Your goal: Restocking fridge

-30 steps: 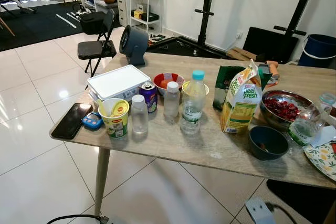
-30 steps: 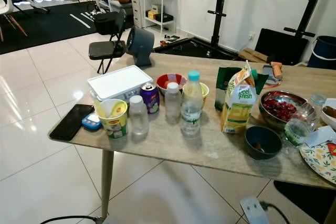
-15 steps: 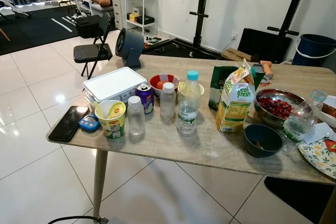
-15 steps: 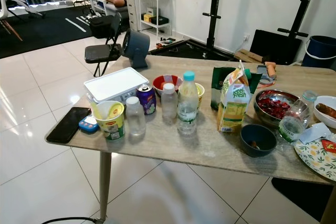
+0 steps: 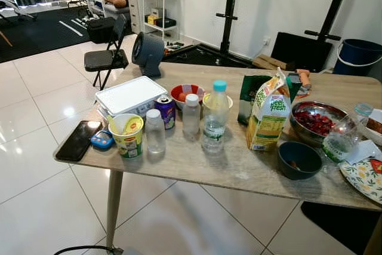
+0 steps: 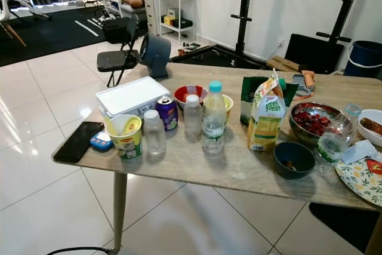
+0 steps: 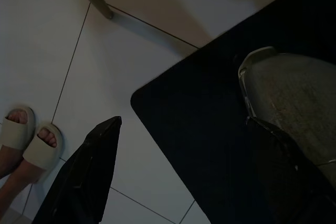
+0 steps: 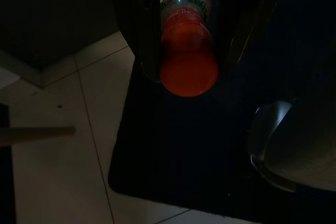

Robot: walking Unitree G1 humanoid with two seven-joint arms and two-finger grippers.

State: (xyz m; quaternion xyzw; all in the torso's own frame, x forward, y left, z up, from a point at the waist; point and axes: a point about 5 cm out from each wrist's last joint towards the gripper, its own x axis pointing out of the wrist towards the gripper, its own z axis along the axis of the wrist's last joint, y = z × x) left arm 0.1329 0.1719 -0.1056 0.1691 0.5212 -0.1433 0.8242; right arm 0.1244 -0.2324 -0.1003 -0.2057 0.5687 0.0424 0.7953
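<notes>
In the right wrist view my right gripper point(image 8: 189, 72) hangs over a black mat, shut on a small bottle of orange drink point(image 8: 187, 51) with a red and green label. My left gripper point(image 7: 184, 182) hangs open above the floor, nothing between its black fingers point(image 7: 94, 171). Ahead, the wooden table point(image 5: 239, 171) carries a yellow juice carton point(image 5: 267, 117), a blue-capped water bottle point(image 5: 215, 117), two small white-capped bottles point(image 5: 155, 131), a purple can point(image 5: 166, 110), a noodle cup point(image 5: 128, 134), a white lidded box point(image 5: 131, 94) and a steel bowl of red food point(image 5: 315, 122).
A black phone point(image 5: 79, 140) lies at the table's near left corner. A dark bowl point(image 5: 299, 159) and a patterned plate point(image 5: 363, 174) sit at the right. A fan stands on the table's far left corner, and behind the table stands a folding chair point(image 5: 106, 58). A person's slippered feet point(image 7: 26, 140) stand on the tiles near the mat.
The head camera has drifted a little, so the table sits slightly differently in the picture. Nothing on the table has moved.
</notes>
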